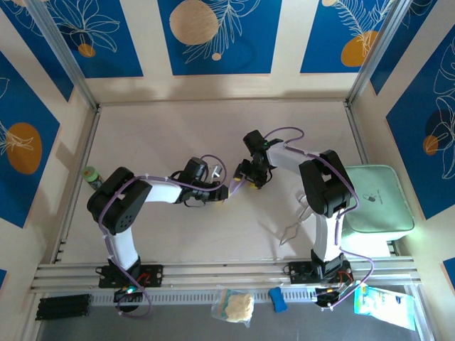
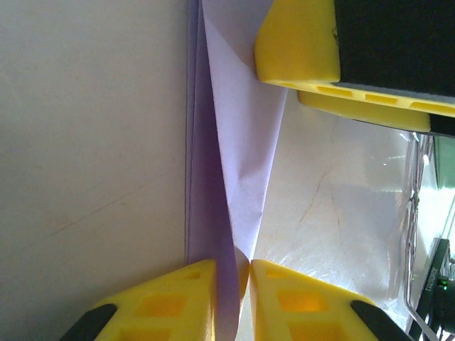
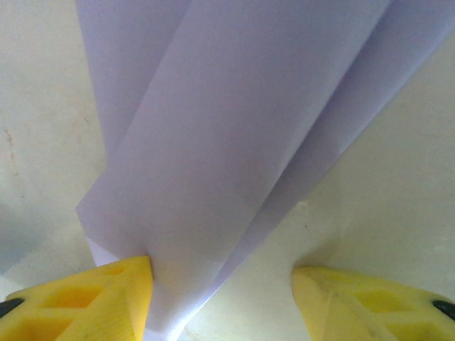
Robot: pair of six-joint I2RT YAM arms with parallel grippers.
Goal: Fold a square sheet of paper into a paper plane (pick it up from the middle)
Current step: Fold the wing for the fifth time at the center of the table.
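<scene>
Pinching the lavender paper [image 2: 242,142] at its narrow end with the left end effector [image 2: 232,268], yellow fingers drawn almost together on the folded layers. Sits over the middle of the surface [image 1: 178,128], between the two arms. Runs its long axis straight away from that grip, long creases following the same line and spreading wider farther off. Touches the right end effector [image 3: 220,277] at one finger only, jaws standing well apart, nothing clamped there. Hard to make out from above, tucked beneath the two wrists. Cropped at the far end in both wrist views; cannot tell whether resting flat or lifted.
</scene>
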